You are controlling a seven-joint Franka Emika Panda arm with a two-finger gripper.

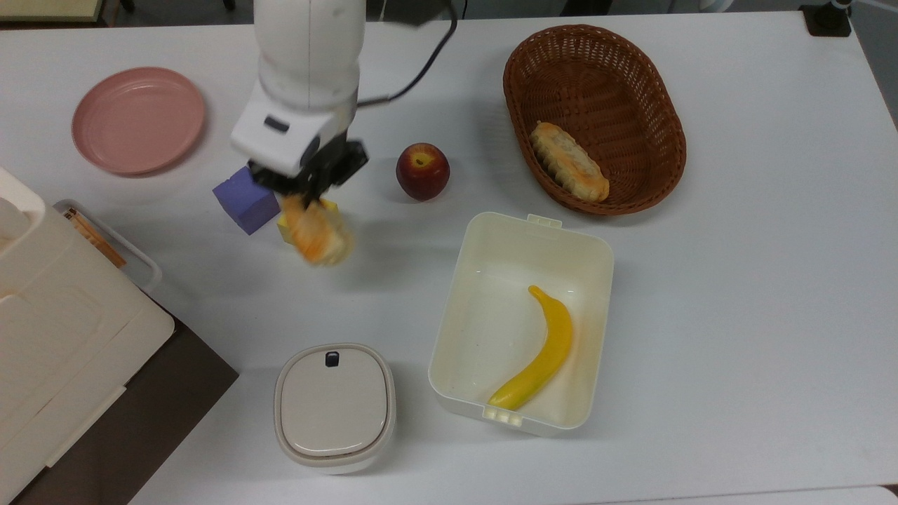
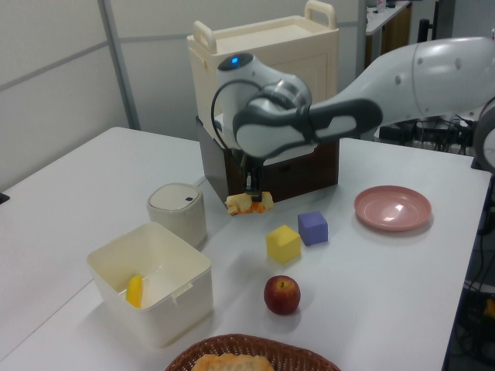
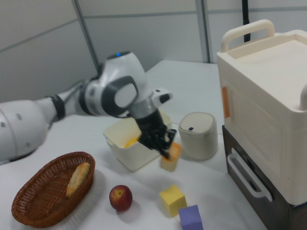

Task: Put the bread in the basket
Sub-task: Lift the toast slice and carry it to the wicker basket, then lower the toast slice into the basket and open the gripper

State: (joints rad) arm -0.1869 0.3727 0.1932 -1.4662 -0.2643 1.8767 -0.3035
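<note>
Bench point(image 1: 736, 294) space is crowded, which explains the height of the carry: the white arm holds its load well above the surface so it can pass over what stands between it and the goal. Largest after the bench is the cream cabinet point(image 2: 267, 85) at the top view's left edge, out of the way. The basket point(image 1: 659, 84) sits at the top view's upper right, well apart from the arm, open side up, with a longer pale pastry point(image 1: 568, 161) already lying inside toward its lower wall, leaving room beside it. The cream box point(image 1: 456, 337) with a banana point(image 1: 540, 351) lies below the basket, and the lidded white bin point(image 1: 334, 407) stands near the front. The pink plate point(image 1: 138, 119) rests at the top view's upper left. An apple point(image 1: 422, 171) lies on the direct line toward the basket, a reason to stay high. The claw point(image 1: 309, 193) points down, pinched shut on one end of the bread point(image 1: 317, 235), which hangs in the air over the yellow cube point(image 2: 283, 243) and beside the purple cube point(image 1: 244, 199), the loaf's free end drooping.
</note>
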